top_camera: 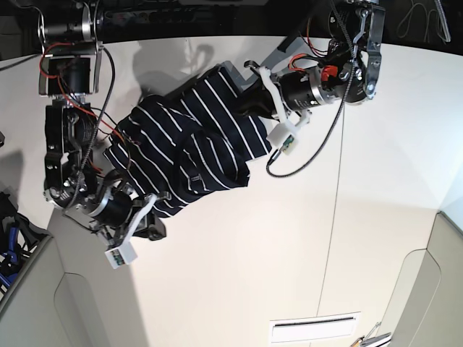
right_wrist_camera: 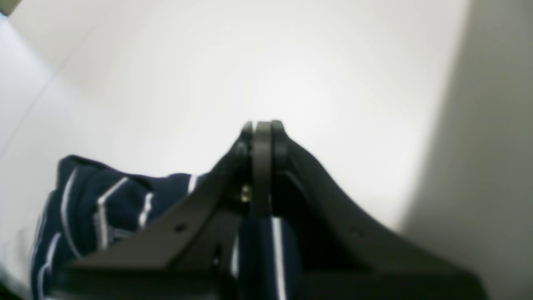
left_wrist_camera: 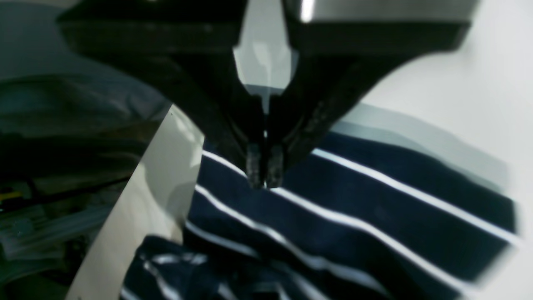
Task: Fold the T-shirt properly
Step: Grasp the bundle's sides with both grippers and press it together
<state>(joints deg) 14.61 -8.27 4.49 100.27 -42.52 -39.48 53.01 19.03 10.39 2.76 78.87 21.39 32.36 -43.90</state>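
Note:
The T-shirt (top_camera: 192, 144), dark navy with thin white stripes, lies bunched and slanted on the white table (top_camera: 304, 238). My left gripper (top_camera: 249, 97) is at its upper right edge. In the left wrist view, the left gripper (left_wrist_camera: 264, 173) is shut with its tips pinched on the striped T-shirt (left_wrist_camera: 354, 216), which casts a shadow on the table. My right gripper (top_camera: 153, 225) is at the shirt's lower left end. In the right wrist view, the right gripper (right_wrist_camera: 262, 125) is shut, with striped T-shirt fabric (right_wrist_camera: 266, 254) caught between the fingers and more of it bunched to the left.
The table's left edge (left_wrist_camera: 125, 216) runs beside the shirt, with dark clutter beyond it. Table seams (top_camera: 336, 181) cross the surface. A blue object (top_camera: 9, 242) sits off the table's left side. Cables (top_camera: 307, 155) hang from the left arm.

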